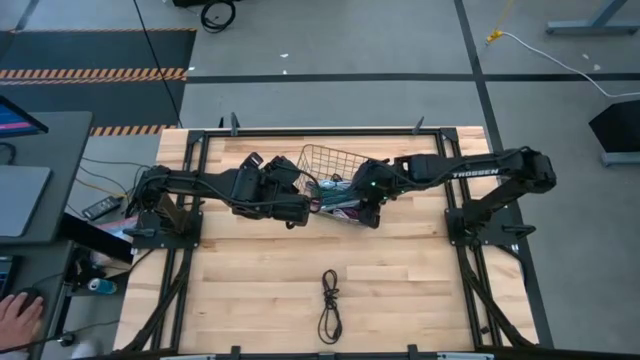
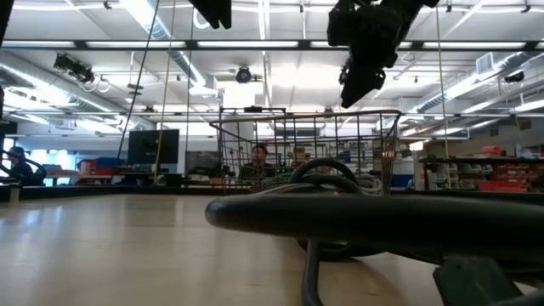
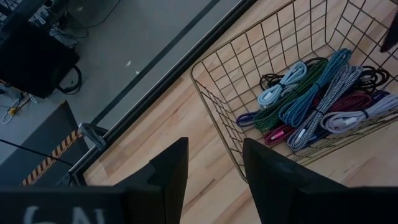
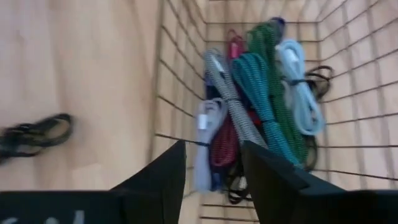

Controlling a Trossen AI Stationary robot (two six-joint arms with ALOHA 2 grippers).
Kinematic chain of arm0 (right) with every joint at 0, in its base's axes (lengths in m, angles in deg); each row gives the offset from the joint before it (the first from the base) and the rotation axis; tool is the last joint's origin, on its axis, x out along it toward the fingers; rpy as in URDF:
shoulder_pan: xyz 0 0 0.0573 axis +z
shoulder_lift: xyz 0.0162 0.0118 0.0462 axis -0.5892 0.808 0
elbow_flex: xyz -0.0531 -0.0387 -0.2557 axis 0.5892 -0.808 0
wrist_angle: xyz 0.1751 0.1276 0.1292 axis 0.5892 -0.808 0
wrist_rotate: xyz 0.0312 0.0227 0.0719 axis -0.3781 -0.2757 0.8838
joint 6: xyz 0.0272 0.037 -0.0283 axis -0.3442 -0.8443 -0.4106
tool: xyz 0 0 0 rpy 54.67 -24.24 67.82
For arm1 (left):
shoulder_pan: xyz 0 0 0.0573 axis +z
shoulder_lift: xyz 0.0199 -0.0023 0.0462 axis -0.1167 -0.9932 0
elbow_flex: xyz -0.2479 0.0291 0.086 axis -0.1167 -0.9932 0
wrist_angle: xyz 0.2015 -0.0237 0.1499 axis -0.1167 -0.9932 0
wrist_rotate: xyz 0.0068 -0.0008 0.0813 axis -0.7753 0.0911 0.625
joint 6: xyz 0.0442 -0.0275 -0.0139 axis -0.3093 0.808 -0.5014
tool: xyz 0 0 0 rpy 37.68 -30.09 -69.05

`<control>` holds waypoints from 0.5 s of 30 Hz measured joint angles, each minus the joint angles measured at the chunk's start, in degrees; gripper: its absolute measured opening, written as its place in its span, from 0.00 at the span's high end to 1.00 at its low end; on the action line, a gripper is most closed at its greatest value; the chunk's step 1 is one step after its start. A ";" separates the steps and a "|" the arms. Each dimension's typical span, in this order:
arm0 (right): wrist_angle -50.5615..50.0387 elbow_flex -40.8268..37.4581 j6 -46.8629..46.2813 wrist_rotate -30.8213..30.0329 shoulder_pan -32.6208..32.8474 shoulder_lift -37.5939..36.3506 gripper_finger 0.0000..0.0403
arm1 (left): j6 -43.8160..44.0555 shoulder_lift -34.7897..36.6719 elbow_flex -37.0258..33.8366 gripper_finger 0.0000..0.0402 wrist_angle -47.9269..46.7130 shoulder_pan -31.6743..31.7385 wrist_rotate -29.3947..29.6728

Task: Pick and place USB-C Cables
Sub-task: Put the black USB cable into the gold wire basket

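A wire basket (image 1: 312,160) stands at the middle of the far half of the wooden worktop (image 1: 400,270), and both arms reach toward it from either side. The right pincer (image 4: 211,163) hovers above the basket's near-right rim, its two dark fingers parted with nothing between them. Below it, a pile of USB-C cables (image 4: 261,99) in teal, green, pale blue, magenta and black-and-white braid lies in the basket. The left pincer (image 3: 214,163) hangs just outside the basket's left wall, its fingers also spread and empty. One black cable (image 1: 329,305) lies alone, stretched out in a long loop, on the near part of the worktop, well apart from the basket.
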 joint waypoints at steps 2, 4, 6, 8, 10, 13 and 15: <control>-0.04 1.15 -1.27 2.01 0.48 -0.16 0.59 | 0.00 -0.01 0.00 0.60 -0.02 0.00 -0.02; -0.07 3.33 -2.37 4.23 1.59 -0.27 0.59 | 0.00 -0.01 0.00 0.60 0.00 0.00 0.00; -0.39 5.85 -3.70 6.87 3.32 -0.27 0.59 | -0.03 0.00 0.02 0.60 0.00 -0.02 0.00; -0.36 8.37 -4.65 8.57 5.62 -0.27 0.59 | -0.01 -0.01 0.02 0.60 0.00 -0.02 0.00; -1.00 10.50 -6.18 8.72 8.37 -0.31 0.59 | -0.02 0.00 0.06 0.60 0.00 -0.02 0.00; -3.65 13.34 -9.78 7.82 13.00 -0.31 0.59 | -0.13 0.00 0.07 0.60 0.00 -0.02 -0.29; -4.47 14.48 -13.02 7.10 16.41 -0.35 0.59 | 0.11 0.00 0.07 0.60 -0.02 -0.02 -3.06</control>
